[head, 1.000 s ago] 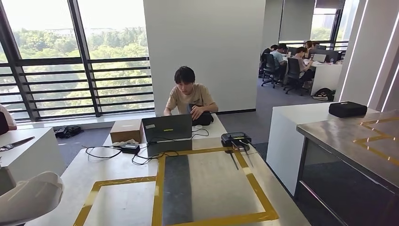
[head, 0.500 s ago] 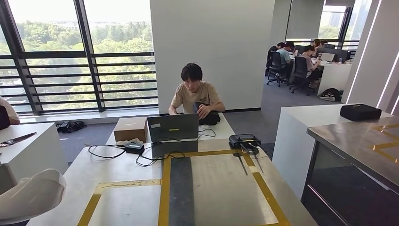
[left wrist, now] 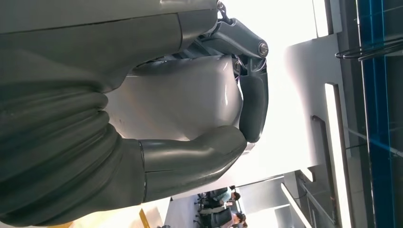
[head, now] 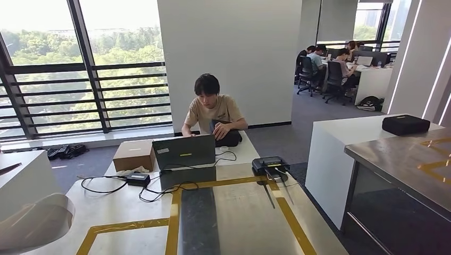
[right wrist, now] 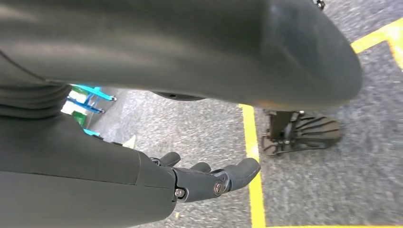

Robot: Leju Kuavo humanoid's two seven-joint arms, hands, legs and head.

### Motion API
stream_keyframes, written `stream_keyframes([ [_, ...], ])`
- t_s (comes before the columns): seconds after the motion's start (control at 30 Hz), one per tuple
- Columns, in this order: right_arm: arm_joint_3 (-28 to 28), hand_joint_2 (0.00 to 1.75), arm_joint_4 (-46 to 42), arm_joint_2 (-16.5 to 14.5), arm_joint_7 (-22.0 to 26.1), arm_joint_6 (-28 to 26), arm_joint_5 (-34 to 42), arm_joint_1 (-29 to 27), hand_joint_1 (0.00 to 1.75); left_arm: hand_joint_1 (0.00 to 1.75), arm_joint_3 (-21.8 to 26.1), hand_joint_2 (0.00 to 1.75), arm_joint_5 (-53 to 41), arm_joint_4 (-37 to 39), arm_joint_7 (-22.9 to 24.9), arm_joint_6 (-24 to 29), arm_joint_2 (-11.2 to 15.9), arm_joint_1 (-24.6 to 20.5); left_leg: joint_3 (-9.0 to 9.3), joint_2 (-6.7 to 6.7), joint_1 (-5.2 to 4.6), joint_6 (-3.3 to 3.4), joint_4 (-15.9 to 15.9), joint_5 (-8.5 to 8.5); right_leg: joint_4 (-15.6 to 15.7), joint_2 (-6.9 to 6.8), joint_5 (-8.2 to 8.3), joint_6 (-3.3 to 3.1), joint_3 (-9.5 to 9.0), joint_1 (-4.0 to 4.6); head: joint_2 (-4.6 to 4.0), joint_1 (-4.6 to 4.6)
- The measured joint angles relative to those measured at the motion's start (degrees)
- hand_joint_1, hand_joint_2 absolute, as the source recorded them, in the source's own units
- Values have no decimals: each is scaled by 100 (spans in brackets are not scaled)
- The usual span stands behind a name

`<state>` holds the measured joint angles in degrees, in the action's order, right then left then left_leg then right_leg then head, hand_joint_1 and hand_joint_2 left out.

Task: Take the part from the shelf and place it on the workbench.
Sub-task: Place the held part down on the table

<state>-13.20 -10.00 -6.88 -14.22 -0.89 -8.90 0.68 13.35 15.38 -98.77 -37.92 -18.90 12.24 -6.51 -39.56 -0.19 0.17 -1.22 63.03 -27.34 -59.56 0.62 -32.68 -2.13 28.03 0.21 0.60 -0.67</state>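
Note:
A glossy white curved part (left wrist: 180, 104) sits in my left hand (left wrist: 209, 147), with the thumb under it and the dark fingers (left wrist: 254, 102) hooked over its edge. In the head view the same white part (head: 33, 223) shows at the lower left, beside the workbench (head: 250, 212). That bench is a pale table marked with yellow tape and a dark grey strip (head: 198, 226). My right hand (right wrist: 204, 178) hangs over grey carpet with yellow floor lines, fingers stretched out and holding nothing.
At the bench's far end are a laptop (head: 183, 152), a cardboard box (head: 134, 154), black cables and a black router (head: 270, 166), with a person (head: 213, 109) seated behind. A steel counter (head: 404, 159) and a white counter (head: 340, 143) with a black case (head: 405, 124) stand to the right.
The whole picture has shifted and the taped bench reaches lower in the frame, so the camera has moved nearer and swayed. The white part stays at the lower left.

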Motion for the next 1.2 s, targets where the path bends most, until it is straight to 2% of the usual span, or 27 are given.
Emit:
stream_keyframes([
  [0.03,0,0,0,-1,4,-2,1,5,0,175,1,175,-2,1,8,-7,1,0,27,-1,-16,33,-194,233,20,5,-65,34,-38,10,-1,0],
  [0.07,0,0,0,-2,3,-3,1,10,0,175,2,175,-4,1,13,-11,1,-3,46,-5,-20,61,-291,322,15,10,-88,69,-92,21,-1,1],
  [0.13,-1,0,-1,-2,-7,-7,2,23,0,175,3,175,-7,-4,26,-16,0,-24,175,-15,2,118,-338,330,-63,12,-55,128,-124,28,1,9],
  [0.17,0,0,-1,-1,-10,-8,3,30,0,175,3,175,-8,-4,36,-20,-1,-39,239,-15,16,151,-362,321,-238,7,2,156,-68,26,1,14],
  [0.23,1,0,-1,-1,-9,-8,9,44,0,175,3,175,-8,-3,66,-39,-4,-62,355,-9,26,200,-376,252,-812,-6,-23,214,298,9,2,23],
  [0.27,2,0,-1,-2,-9,-8,12,46,0,175,2,175,-8,-2,84,-53,-8,-70,402,-9,26,214,-376,201,-1135,-10,-144,243,549,2,2,27],
  [0.3,2,0,-1,-2,-10,-7,13,44,0,175,2,175,-7,3,100,-66,-13,-74,451,-12,26,221,-376,147,-1381,-12,-335,266,787,-6,2,30],
  [0.33,1,0,-1,-2,-10,-8,11,38,0,175,1,175,-7,10,113,-75,-19,-75,515,-16,26,219,-376,86,-1497,-13,-534,280,972,-14,2,33],
  [0.37,1,0,-1,-2,-10,-9,10,31,0,175,1,175,-7,19,124,-79,-25,-75,591,-20,26,214,-376,20,-1473,-15,-666,285,1086,-21,2,36],
  [0.4,0,0,-1,-1,-10,-9,9,28,0,175,1,175,-8,27,130,-79,-30,-75,673,-24,26,204,-376,-44,-1328,-18,-676,283,1131,-27,2,39],
  [0.43,-1,0,-1,-1,-10,-10,9,26,0,175,1,175,-8,34,133,-79,-35,-76,769,-24,26,189,-376,-118,-1029,-22,-483,278,1112,-34,2,41],
  [0.5,1,0,1,-1,0,-10,10,15,0,175,0,175,-8,50,140,-79,-46,-85,919,-29,18,145,-360,-254,-421,-44,209,253,1017,-33,2,43],
  [0.53,1,0,2,-2,7,-10,11,7,0,175,-1,175,-8,57,145,-80,-51,-94,972,-34,12,113,-349,-316,-220,-56,499,226,970,-27,2,38],
  [0.57,2,0,3,-3,6,-10,13,2,0,175,-1,175,-16,63,157,-83,-54,-106,1006,-42,6,72,-327,-353,-154,-63,645,186,944,-17,2,34],
  [0.67,1,0,1,-3,-20,-12,13,27,0,175,-4,175,-138,83,263,-119,-45,-135,997,-45,10,-36,-186,-350,-116,-55,648,50,834,-15,2,26],
  [0.7,-1,0,1,-2,-20,-14,13,37,0,175,-8,175,-245,103,326,-129,-34,-143,931,-35,12,-54,-70,-358,-91,-53,635,14,789,-23,2,22],
  [0.77,-2,0,1,-1,-14,-18,11,47,0,175,-24,175,-639,192,434,-101,11,-168,632,-15,20,-93,423,-560,-44,-49,596,-53,709,-33,2,13],
  [0.83,-3,0,1,-1,-10,-21,-2,44,0,87,-107,175,-1534,428,465,176,103,-199,207,-11,25,-137,1037,-862,-34,-41,550,-87,667,-26,2,9],
  [0.87,-3,0,1,-1,-10,-20,-16,41,0,44,-180,175,-2172,609,466,456,161,-217,56,-10,26,-145,1201,-904,-35,-36,529,-93,651,-23,2,7],
  [0.9,-3,0,1,-2,-10,-18,-34,38,0,0,-271,175,-2865,820,455,813,225,-245,-24,-10,25,-142,1209,-831,-36,-28,505,-95,627,-17,2,5],
  [0.93,-3,0,1,-2,-10,-16,-53,36,0,0,-368,175,-3493,1031,436,1176,292,-282,13,-10,23,-122,997,-626,-36,-21,480,-92,593,-12,2,4],
  [1.0,-3,0,1,-3,-10,-15,-86,36,0,0,-548,175,-4289,1413,354,1690,395,-364,263,-8,4,-50,249,-101,-34,-10,427,-77,516,-2,2,3],
  [1.03,-3,0,1,-3,1,-16,-97,38,0,0,-644,175,-4471,1587,308,1807,421,-403,367,-4,-18,-16,-81,14,-34,-7,409,-58,501,1,2,0],
  [1.07,-3,0,1,-3,11,-20,-103,41,0,0,-735,175,-4576,1743,267,1858,432,-430,436,-2,-39,15,-277,68,-34,-8,396,-34,503,2,2,-2],
  [1.1,-3,0,1,-3,21,-23,-107,41,0,0,-836,175,-4631,1882,237,1863,437,-445,455,-1,-51,29,-352,54,-36,-9,387,-13,513,6,2,-2],
  [1.2,-3,0,1,-4,30,-32,-114,34,0,0,-1103,44,-4670,2181,223,1807,441,-477,483,-12,-45,6,-400,126,-29,-10,385,-43,513,24,4,10],
])
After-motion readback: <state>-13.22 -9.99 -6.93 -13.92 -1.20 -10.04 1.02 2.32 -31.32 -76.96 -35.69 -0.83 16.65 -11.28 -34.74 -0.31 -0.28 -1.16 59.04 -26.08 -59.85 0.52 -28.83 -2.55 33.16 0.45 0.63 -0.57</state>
